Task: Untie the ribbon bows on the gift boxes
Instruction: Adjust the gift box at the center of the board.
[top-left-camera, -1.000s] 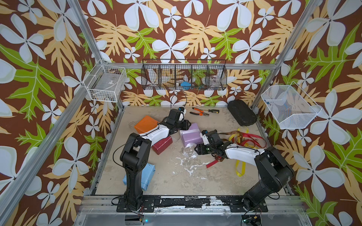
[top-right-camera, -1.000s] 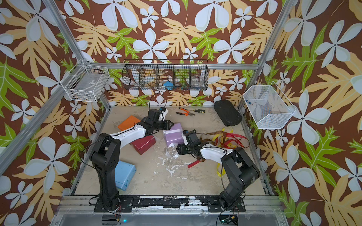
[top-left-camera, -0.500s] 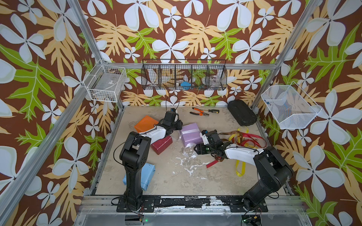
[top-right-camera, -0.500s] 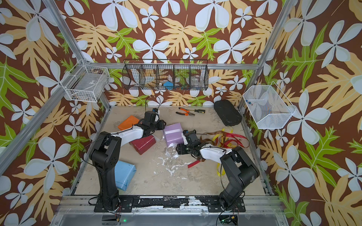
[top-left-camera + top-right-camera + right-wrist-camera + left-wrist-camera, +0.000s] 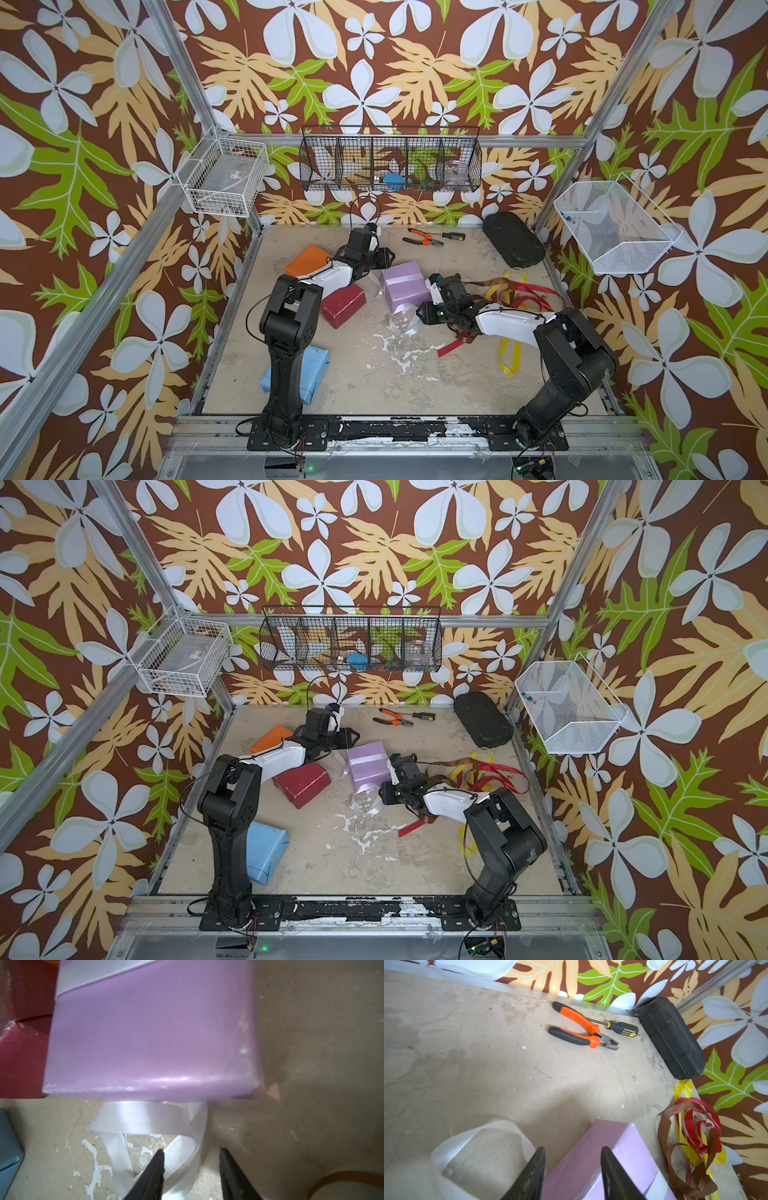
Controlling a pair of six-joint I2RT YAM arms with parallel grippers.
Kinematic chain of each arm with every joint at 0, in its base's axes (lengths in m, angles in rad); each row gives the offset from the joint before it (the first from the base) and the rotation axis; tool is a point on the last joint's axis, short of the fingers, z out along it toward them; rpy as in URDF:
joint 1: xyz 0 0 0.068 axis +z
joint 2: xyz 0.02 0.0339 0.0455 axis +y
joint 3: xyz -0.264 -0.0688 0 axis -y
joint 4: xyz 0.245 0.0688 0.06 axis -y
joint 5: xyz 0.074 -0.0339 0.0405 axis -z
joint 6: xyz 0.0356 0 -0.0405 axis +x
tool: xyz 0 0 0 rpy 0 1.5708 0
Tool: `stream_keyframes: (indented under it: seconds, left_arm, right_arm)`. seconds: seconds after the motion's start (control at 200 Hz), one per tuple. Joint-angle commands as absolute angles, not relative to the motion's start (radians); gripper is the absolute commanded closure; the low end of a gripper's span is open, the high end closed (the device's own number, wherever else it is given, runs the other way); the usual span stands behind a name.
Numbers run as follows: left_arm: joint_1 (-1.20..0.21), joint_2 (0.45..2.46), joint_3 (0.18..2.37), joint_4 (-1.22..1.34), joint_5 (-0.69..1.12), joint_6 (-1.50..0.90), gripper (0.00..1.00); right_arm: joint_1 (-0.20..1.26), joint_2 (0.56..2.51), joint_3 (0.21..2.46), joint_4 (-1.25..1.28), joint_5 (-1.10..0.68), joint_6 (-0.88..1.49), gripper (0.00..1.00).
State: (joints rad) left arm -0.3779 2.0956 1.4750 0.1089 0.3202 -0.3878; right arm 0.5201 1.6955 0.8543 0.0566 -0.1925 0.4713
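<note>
Worn beige tabletop [image 5: 415, 386], white-scuffed at centre, is enclosed by floral-papered walls [image 5: 374, 62]. Lilac box [image 5: 405, 284] is seen mid-table, banded by white ribbon [image 5: 403, 324], with loose loops at its near side. Light blue box [image 5: 311, 374] is half hidden by the left arm. Left gripper [image 5: 572, 1167] jaws are held apart beside the lilac box. Right gripper [image 5: 192, 1167] jaws are held apart at the loops. A label in the wire basket [image 5: 226, 178] is too small to be read.

Pliers [image 5: 424, 239] lie against the screwdriver [image 5: 452, 236], left of the case [image 5: 513, 241], behind the gift boxes [image 5: 405, 284].
</note>
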Motion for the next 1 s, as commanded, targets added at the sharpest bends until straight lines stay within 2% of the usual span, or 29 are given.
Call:
stream_keyframes:
  seconds: [0.0, 0.21, 0.475, 0.611, 0.861, 0.996]
  left_arm:
    - [-0.379, 2.141, 1.503, 0.110, 0.424, -0.389, 0.54]
    - [-0.379, 2.122, 1.420, 0.142, 0.479, -0.426, 0.54]
    - [-0.386, 1.908, 1.066, 0.345, 0.499, -0.545, 0.55]
    - [-0.391, 1.842, 0.921, 0.444, 0.501, -0.602, 0.55]
    - [-0.391, 1.798, 0.904, 0.392, 0.463, -0.568, 0.54]
    - [-0.391, 1.787, 0.910, 0.393, 0.452, -0.557, 0.56]
  right_arm:
    - [0.496, 1.711, 0.872, 0.089, -0.179, 0.486, 0.59]
    - [0.449, 1.747, 0.915, 0.120, -0.229, 0.492, 0.58]
    - [0.401, 1.856, 1.045, 0.065, -0.303, 0.452, 0.56]
    - [0.394, 1.894, 1.122, -0.013, -0.264, 0.408, 0.54]
    - [0.379, 1.806, 1.161, -0.141, -0.135, 0.362, 0.48]
    - [0.380, 1.725, 1.138, -0.153, -0.189, 0.366, 0.48]
